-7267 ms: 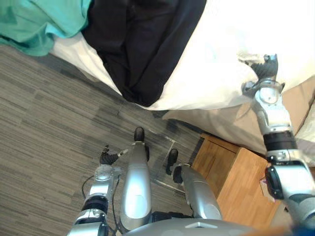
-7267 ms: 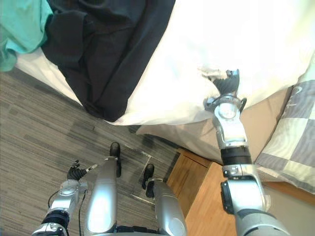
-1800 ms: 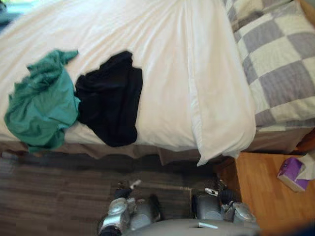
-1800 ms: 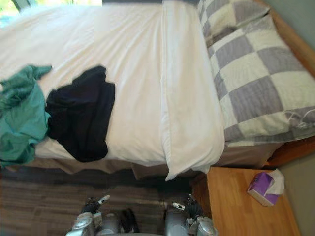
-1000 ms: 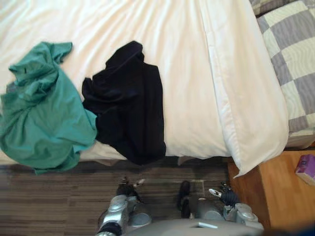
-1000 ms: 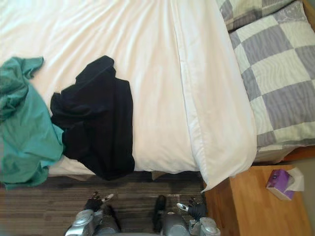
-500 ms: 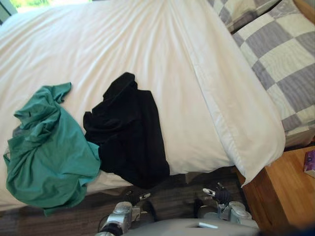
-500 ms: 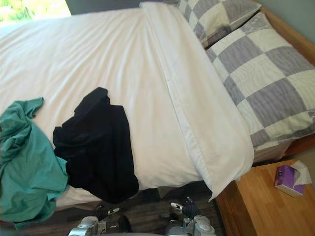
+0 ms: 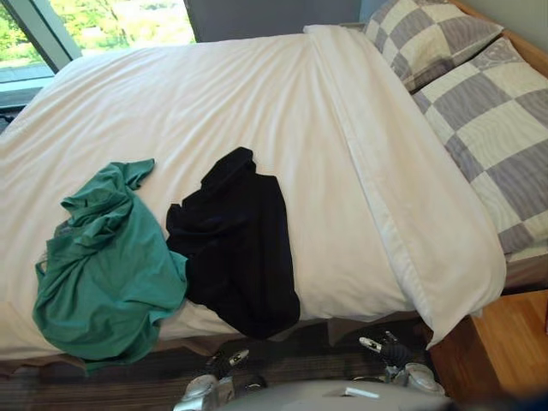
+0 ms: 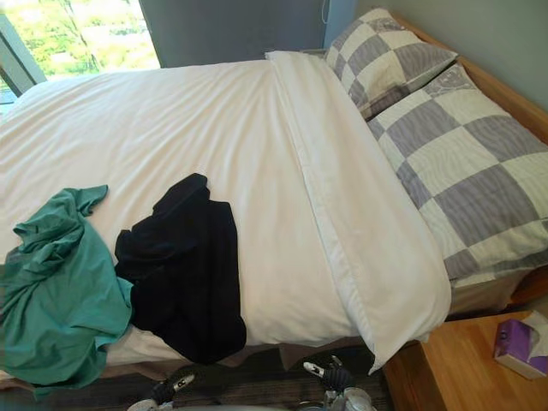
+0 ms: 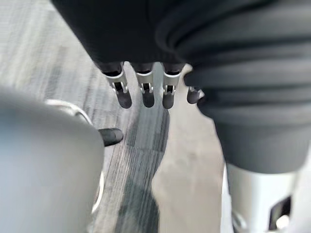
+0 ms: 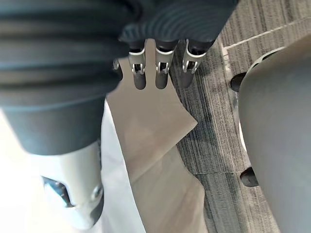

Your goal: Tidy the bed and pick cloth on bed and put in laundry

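Note:
A crumpled green cloth (image 9: 103, 265) lies on the white bed (image 9: 240, 103) near its front left edge. A black cloth (image 9: 235, 248) lies right beside it and drapes over the edge. My left hand (image 9: 224, 360) hangs low by the floor in front of the bed, below the black cloth. Its fingers (image 11: 143, 94) are straight and hold nothing. My right hand (image 9: 390, 351) hangs just as low below the folded duvet corner, its fingers (image 12: 160, 73) straight and empty too. Both hands are well apart from the cloths.
Two grey-and-cream checkered pillows (image 10: 462, 163) lie at the bed's right end. A wooden nightstand (image 10: 462, 368) with a purple tissue box (image 10: 518, 347) stands at the lower right. A window (image 9: 111, 26) is behind the bed; grey carpet (image 12: 218, 121) lies underfoot.
The camera has tilted up, so more of the bed's far side and the window now show. Both cloths lie as before and my right hand has come down, while my left has risen a little.

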